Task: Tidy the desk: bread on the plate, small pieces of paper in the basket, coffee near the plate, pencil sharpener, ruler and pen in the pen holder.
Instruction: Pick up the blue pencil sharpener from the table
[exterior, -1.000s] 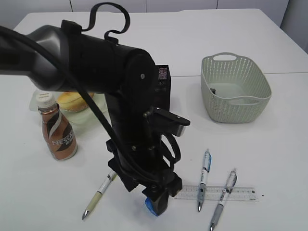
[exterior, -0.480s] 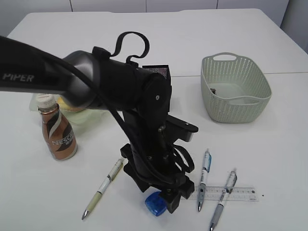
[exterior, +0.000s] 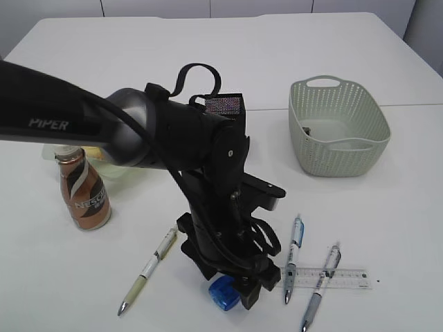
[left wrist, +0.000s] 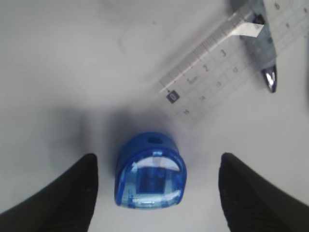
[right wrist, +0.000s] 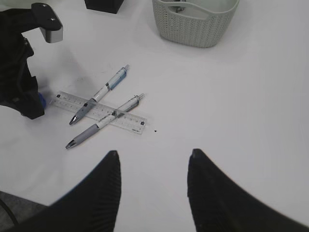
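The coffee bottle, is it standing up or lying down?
Standing up. The coffee bottle rests on its base on the desk, white cap on top.

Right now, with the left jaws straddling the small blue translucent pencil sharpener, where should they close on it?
On the small blue translucent pencil sharpener's two flat side walls, coming straight down. It lies alone on the white desk, clear of the clear plastic ruler, centred between the open jaws.

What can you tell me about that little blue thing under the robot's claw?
It is a pencil sharpener of translucent blue plastic, domed, with a small round hole on its upper face. It lies on the white desk, between the open fingers of the left gripper, which do not touch it. The clear ruler's end lies close by, apart.
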Controlling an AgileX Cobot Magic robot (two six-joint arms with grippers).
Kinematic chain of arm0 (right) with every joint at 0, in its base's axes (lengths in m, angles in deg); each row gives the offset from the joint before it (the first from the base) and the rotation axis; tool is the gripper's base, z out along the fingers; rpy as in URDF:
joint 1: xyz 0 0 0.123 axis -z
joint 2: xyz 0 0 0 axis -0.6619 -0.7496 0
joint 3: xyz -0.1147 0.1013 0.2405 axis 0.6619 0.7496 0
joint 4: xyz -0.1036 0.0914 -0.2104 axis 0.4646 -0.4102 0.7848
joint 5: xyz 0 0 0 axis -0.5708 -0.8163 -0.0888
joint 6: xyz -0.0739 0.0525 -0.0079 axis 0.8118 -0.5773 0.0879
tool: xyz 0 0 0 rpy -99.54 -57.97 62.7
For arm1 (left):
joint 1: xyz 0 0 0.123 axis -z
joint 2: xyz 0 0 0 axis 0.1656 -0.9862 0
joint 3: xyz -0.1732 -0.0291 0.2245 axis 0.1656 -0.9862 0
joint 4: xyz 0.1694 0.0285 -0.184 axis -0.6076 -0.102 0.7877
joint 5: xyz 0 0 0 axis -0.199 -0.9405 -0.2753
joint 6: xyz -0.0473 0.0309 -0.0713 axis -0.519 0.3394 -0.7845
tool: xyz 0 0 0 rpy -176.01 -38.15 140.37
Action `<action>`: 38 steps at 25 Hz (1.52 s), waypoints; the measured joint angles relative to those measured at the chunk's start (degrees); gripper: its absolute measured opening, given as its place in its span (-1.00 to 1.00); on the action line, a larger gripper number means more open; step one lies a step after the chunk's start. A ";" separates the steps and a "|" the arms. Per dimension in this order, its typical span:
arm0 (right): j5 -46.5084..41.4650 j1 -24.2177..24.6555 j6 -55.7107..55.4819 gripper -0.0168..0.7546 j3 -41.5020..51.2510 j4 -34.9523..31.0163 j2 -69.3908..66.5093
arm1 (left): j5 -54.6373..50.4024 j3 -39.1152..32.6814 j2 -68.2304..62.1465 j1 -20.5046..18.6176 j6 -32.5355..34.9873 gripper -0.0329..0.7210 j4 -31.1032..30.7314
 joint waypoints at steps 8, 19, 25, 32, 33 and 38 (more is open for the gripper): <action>-0.08 0.00 0.04 -0.02 0.00 0.32 0.00 | 0.13 0.00 0.00 0.00 -0.04 0.57 -1.38; -0.21 0.00 0.13 -0.01 0.00 0.32 0.00 | 0.13 0.00 0.00 0.00 -0.13 0.57 -2.15; -0.21 0.00 0.13 -0.02 0.00 0.32 0.00 | 0.13 0.00 0.00 0.00 -0.13 0.57 -2.15; -0.21 0.00 0.13 -0.02 0.00 0.32 0.00 | -1.02 0.00 0.00 0.00 -0.13 0.57 -1.42; -0.21 0.00 0.13 -0.02 0.00 0.32 0.00 | -1.12 0.00 0.00 0.00 -0.13 0.57 -1.09; -0.21 0.00 0.13 -0.02 0.00 0.32 0.00 | -1.23 0.00 0.00 0.00 -0.13 0.57 -0.58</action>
